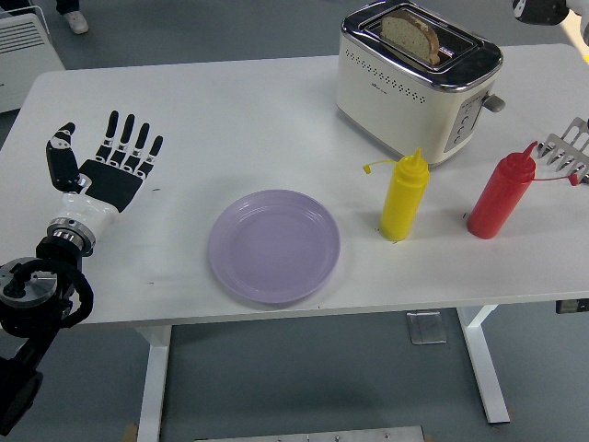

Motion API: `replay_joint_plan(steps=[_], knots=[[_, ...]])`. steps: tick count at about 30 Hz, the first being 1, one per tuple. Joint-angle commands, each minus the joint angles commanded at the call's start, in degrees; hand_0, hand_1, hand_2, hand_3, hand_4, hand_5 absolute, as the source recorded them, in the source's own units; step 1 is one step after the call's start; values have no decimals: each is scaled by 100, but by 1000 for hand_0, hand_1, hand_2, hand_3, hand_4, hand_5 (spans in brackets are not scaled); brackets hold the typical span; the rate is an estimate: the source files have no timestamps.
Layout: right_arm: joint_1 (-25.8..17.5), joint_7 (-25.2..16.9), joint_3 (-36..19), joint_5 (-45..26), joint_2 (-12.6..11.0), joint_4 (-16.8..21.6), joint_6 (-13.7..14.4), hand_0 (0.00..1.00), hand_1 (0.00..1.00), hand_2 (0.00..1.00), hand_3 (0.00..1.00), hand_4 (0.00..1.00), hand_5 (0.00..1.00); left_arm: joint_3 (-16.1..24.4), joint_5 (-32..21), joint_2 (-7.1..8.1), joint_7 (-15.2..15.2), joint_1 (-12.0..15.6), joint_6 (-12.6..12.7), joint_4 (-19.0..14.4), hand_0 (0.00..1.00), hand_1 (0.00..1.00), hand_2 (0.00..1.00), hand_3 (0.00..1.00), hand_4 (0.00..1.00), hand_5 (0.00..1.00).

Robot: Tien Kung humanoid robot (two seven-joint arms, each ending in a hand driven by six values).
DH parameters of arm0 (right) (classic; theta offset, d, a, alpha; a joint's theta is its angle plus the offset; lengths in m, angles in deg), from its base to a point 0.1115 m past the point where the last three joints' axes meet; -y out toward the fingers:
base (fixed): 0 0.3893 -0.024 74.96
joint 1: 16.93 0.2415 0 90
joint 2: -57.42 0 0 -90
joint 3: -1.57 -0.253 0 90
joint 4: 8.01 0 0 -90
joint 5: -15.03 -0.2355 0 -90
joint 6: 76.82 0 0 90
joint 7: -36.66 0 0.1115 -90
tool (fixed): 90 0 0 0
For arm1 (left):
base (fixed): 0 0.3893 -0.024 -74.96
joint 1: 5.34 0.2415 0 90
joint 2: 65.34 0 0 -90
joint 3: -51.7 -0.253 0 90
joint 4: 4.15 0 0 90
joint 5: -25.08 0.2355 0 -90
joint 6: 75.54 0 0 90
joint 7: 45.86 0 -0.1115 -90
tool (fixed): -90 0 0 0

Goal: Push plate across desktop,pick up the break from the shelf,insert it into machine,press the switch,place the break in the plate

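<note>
Bread [411, 35] sits in toaster [416, 78] at 1 o'clock; switch [495, 101] unpressed. Your left hand [109, 170] rests released; right hand partly seen. Press switch next.

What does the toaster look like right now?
The toaster is cream with a shiny silver top and rows of small holes along its side. It stands upright at the table's far right. A slice of bread sticks up from one slot. A lever juts from the end. Nothing grips it.
</note>
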Motion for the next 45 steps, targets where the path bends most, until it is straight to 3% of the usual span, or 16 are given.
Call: replay_joint_plan(steps=[1,2,7,8,15,28,36,45], knots=[[-103,-33,-88,7,-52,71,-54,435,524,657,579,349,13,8,-7,-3,2,5,0,-6,819,759,730,703,622,998],[-224,-82,-176,5,-106,139,-111,400,481,697,581,148,2,18,-16,-5,5,11,0,-14,820,760,729,704,620,998],[-710,-371,-420,22,-262,297,-259,400,481,697,581,148,2,109,-122,6,32,60,0,-77,820,760,729,704,620,998],[-808,-415,-457,68,-283,316,-276,425,478,707,581,71,2,133,-149,8,41,75,0,-113,819,759,730,704,619,998],[-1147,-683,-364,236,-313,189,-425,443,476,709,588,53,2,201,-247,29,64,135,14,-272,819,758,729,704,619,998],[-1003,-1759,548,140,6,-999,-113,428,434,709,587,45,2,192,-249,21,62,123,13,-290,819,759,730,704,618,998],[-881,-1915,886,158,103,-1350,30,425,432,709,585,41,2,180,-248,20,63,121,12,-288,819,759,730,704,617,998],[-821,-1921,1187,140,179,-1483,56,421,427,704,582,46,2,180,-257,19,66,122,15,-295,819,759,729,704,615,998]])
